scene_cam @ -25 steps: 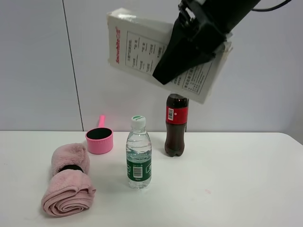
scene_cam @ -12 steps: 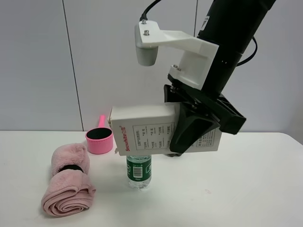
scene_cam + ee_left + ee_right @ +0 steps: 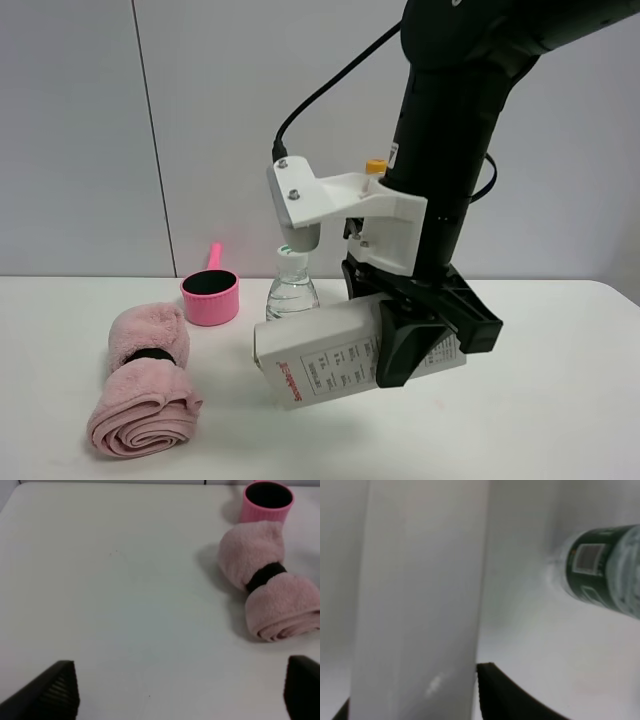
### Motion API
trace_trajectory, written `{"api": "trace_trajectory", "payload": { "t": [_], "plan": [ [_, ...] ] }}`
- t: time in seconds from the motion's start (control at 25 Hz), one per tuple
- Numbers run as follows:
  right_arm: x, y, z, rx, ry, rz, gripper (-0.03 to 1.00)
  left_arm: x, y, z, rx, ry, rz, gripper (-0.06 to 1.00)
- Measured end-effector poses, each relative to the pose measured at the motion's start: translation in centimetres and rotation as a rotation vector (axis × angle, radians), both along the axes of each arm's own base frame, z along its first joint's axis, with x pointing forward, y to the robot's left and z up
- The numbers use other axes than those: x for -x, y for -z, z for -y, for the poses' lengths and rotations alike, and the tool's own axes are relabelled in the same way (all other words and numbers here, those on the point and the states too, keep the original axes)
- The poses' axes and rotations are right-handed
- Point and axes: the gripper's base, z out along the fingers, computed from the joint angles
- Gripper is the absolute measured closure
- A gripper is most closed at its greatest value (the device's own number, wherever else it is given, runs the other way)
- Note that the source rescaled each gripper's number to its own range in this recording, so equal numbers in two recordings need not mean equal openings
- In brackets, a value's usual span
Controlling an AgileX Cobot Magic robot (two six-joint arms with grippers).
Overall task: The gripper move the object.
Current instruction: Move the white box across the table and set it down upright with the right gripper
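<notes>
My right gripper (image 3: 415, 345), a black claw on a thick black arm with a white bracket, is shut on the flat white box (image 3: 315, 362) with black text panels and a red brand name. It holds the box in the air, well above the table in front of the clear water bottle (image 3: 291, 285). In the right wrist view the box (image 3: 420, 595) fills the left half of the frame edge-on, with the water bottle's green label (image 3: 602, 572) beyond it. My left gripper (image 3: 175, 690) is open and empty over bare table; only its two fingertips (image 3: 55, 690) show. The cola bottle is hidden behind the arm.
A rolled pink towel (image 3: 145, 385) with a black band lies at the left; it also shows in the left wrist view (image 3: 270, 585). A pink cup (image 3: 210, 296) stands behind it, also in the left wrist view (image 3: 266, 501). The white table (image 3: 540, 420) runs to the right.
My right arm has come down with the box, from high above the bottles to lower in the air in front of the water bottle. The cola bottle is now hidden behind the arm.
</notes>
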Motion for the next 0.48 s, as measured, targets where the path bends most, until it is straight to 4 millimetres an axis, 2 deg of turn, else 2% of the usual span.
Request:
{"api": "trace_trajectory", "payload": {
  "t": [0.48],
  "plan": [
    [-1.3, 5.2, -2.3, 0.005, -0.013, 0.007, 0.97, 0.0, 0.0, 0.0, 0.0, 0.0, 0.0, -0.06]
  ]
}}
